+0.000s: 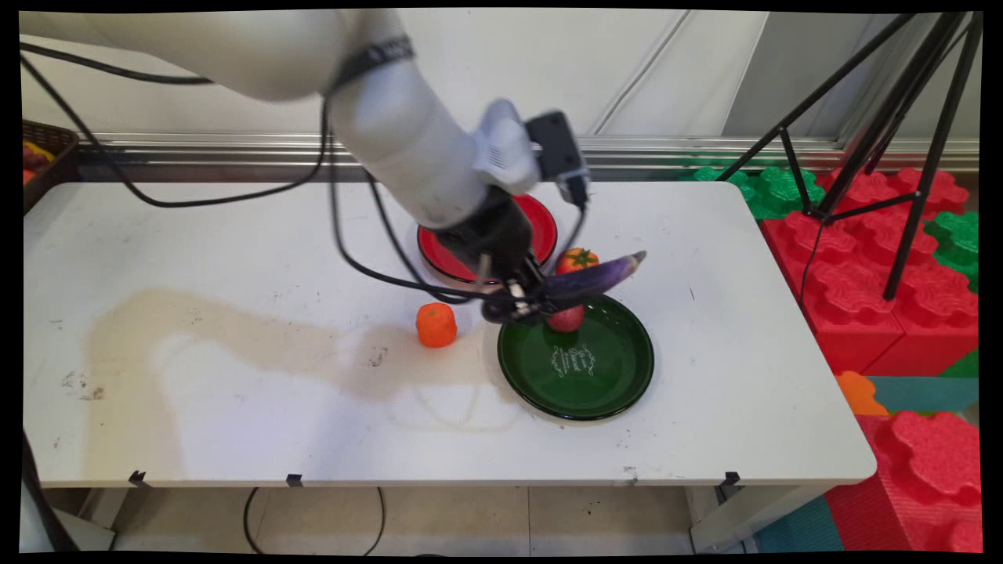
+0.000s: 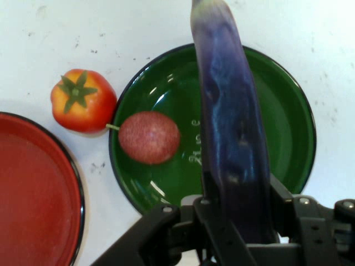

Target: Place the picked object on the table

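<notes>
Item 1: your gripper (image 1: 523, 304), fingers pinched on the eggplant (image 1: 592, 278). You hold this long purple piece by its thick end, and it hangs in the air above the far part of the green plate (image 1: 584, 392). In the main view its pale tip points up and to the right. In the hand view the eggplant (image 2: 230, 127) runs from between the black fingers (image 2: 219, 221) straight across the plate.

Item 2: green plate (image 2: 294, 122), dark, with white lettering at its middle. Contents: one small speckled red fruit (image 1: 566, 319), lying near the far rim. In the hand view this fruit (image 2: 148, 137) sits inside the plate's edge, beside the held eggplant and apart from it.

Item 3: red plate (image 1: 541, 223), behind the green one, partly hidden by your arm. The part of the red plate (image 2: 33, 194) seen from the hand holds nothing.

Item 4: tomato (image 1: 577, 259), on the table (image 1: 235, 258) between the two plates. From the hand, the tomato (image 2: 82, 100) lies just outside the green rim.

Item 5: orange fruit (image 1: 436, 324), on the table left of the green plate, in no container.
</notes>
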Robot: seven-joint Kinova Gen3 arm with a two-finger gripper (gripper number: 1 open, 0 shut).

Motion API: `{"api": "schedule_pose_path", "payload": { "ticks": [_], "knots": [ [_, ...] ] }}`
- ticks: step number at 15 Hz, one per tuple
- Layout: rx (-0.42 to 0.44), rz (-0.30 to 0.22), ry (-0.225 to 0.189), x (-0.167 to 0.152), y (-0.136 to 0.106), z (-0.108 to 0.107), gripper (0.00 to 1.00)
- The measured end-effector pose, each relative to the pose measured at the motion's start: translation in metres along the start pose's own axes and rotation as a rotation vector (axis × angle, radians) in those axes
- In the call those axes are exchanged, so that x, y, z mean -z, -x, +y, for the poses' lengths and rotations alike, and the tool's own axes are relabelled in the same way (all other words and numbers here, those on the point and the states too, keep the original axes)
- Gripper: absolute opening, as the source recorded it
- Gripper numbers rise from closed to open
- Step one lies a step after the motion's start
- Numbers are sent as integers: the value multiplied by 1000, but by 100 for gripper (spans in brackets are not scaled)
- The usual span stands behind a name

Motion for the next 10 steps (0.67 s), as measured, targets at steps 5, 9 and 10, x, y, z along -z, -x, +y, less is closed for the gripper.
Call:
{"api": "schedule_pose_path", "payload": {
  "ticks": [5, 9, 10],
  "knots": [
    [-31, -13, 31, 38, 29, -13, 0],
    [-17, -48, 44, 68, 66, -18, 0],
    [-10, -59, 45, 75, 77, -19, 0]
  ]
}}
